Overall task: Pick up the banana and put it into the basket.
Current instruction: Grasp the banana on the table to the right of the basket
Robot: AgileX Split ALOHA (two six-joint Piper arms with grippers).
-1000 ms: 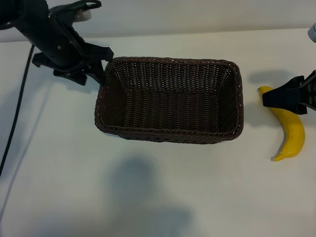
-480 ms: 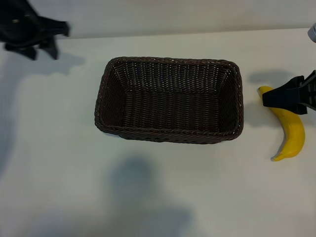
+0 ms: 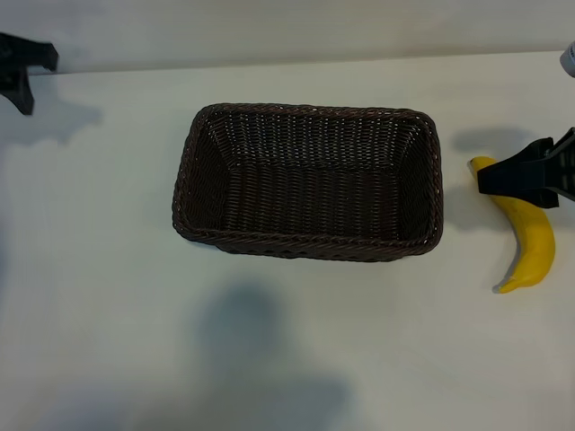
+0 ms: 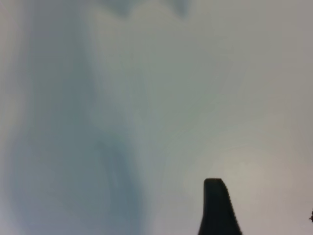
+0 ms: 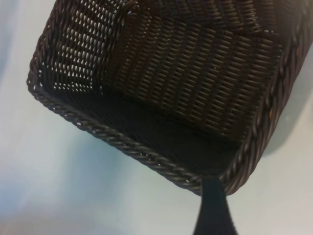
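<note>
The dark-brown wicker basket (image 3: 305,247) stands empty in the middle of the white table. To its right lies the yellow banana (image 3: 532,242), curved, with its stem end toward the back. My right gripper (image 3: 521,171) hovers over that stem end, open with nothing in it. In the right wrist view one finger (image 5: 212,208) shows in front of the basket's rim (image 5: 122,144), and the banana is out of view. My left gripper (image 3: 38,81) sits open and empty at the table's far back left. One of its fingers (image 4: 216,208) shows over bare table.
A pale grey part of my right gripper peeks in at the right edge, behind the banana. A broad soft shadow (image 3: 252,359) lies on the table in front of the basket. The table's back edge runs just behind the basket.
My left arm has pulled away from the basket's back-left corner to the far left edge of the view. The right gripper, banana and basket have not moved.
</note>
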